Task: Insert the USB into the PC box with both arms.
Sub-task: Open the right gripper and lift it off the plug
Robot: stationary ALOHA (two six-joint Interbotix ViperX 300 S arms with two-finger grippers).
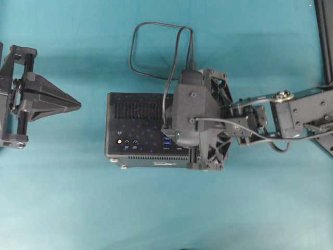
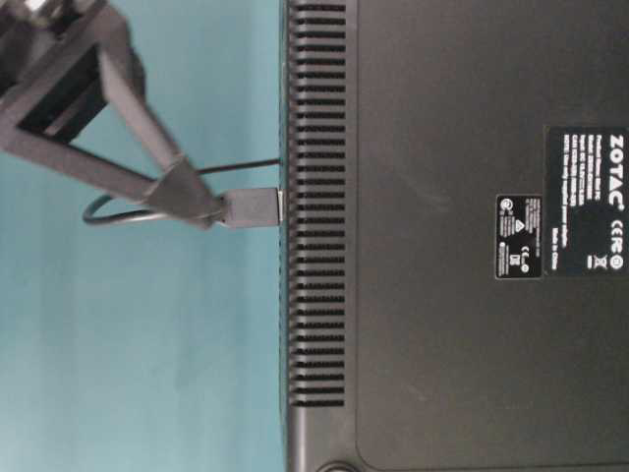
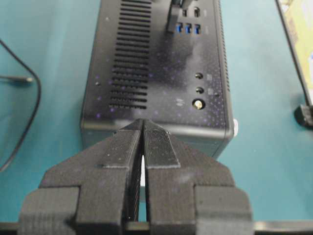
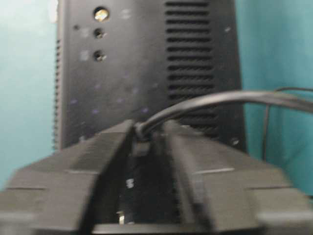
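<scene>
The PC box [image 1: 140, 130], a black case with a vent grille and blue ports [image 3: 187, 28], lies mid-table. The USB plug [image 2: 251, 207] stands in its face beside the blue ports, and its thin cable [image 1: 156, 25] loops behind the box. My right gripper [image 4: 149, 128] hangs over the plug [image 4: 142, 139]. Its jaws are apart, with a gap between the plug and the right finger; one finger [image 2: 182, 190] lies alongside the plug. My left gripper [image 1: 78, 104] is shut and empty, left of the box. In the left wrist view its tips [image 3: 143, 123] point at the box's near edge.
The right arm [image 1: 291, 112] reaches in from the right over the box's end. A black frame post [image 1: 325, 36] runs along the right edge. Teal cloth [image 1: 156, 208] covers the table around the box.
</scene>
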